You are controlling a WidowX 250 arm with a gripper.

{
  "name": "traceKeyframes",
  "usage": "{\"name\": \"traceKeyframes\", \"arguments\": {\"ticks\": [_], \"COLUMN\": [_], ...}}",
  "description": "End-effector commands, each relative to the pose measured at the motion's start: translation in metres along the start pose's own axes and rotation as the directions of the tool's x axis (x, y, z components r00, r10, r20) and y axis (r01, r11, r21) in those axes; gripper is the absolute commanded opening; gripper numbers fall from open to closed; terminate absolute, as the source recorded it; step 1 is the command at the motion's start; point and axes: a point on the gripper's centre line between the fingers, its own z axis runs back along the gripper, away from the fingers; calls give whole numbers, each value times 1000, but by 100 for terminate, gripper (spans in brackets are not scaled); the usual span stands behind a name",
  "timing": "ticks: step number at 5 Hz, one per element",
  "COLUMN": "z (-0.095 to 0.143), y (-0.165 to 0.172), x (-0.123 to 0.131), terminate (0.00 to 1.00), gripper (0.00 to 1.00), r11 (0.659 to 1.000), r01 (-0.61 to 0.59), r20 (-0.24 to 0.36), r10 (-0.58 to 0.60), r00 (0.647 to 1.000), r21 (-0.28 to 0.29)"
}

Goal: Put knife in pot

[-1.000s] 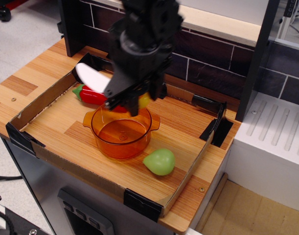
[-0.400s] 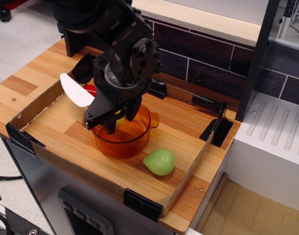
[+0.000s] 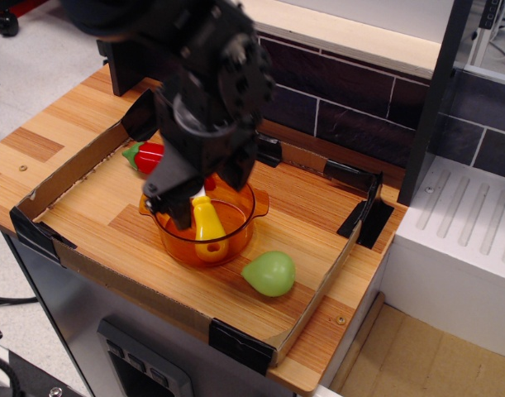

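Observation:
The orange translucent pot (image 3: 235,238) stands in the middle of the cardboard-edged tray. The knife (image 3: 207,228) lies inside the pot, its yellow handle pointing to the pot's front wall and a bit of white blade showing under the gripper. My black gripper (image 3: 209,195) hovers just above the pot's back half, with its jaws spread apart and nothing between them. One dark finger (image 3: 183,213) hangs over the pot's left rim. The arm hides the back of the pot.
A red chili pepper with a green stem (image 3: 145,155) lies behind and left of the pot, partly hidden by the arm. A light green pear-shaped toy (image 3: 269,273) lies at the pot's front right. Low cardboard walls (image 3: 66,169) ring the wooden board.
The gripper carried the knife over the pot, tipped it down and let go. The knife now rests in the pot, and its white blade no longer sticks out to the left.

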Motion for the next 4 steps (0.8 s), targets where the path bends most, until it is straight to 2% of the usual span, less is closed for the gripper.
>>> {"name": "traceKeyframes", "arguments": {"ticks": [1,2,3,4], "z": [68,90,90,90], "y": [-24,-28,-28,-28], "x": [35,51,51,51], "terminate": [0,0,0,100], "gripper": [100,100,100,100], "r11": [988,984,984,984], "r01": [-101,-134,-134,-134], "r20": [-17,-32,-32,-32], "r10": [99,132,132,132], "r00": [995,991,991,991], "r21": [-121,-113,-113,-113]}}
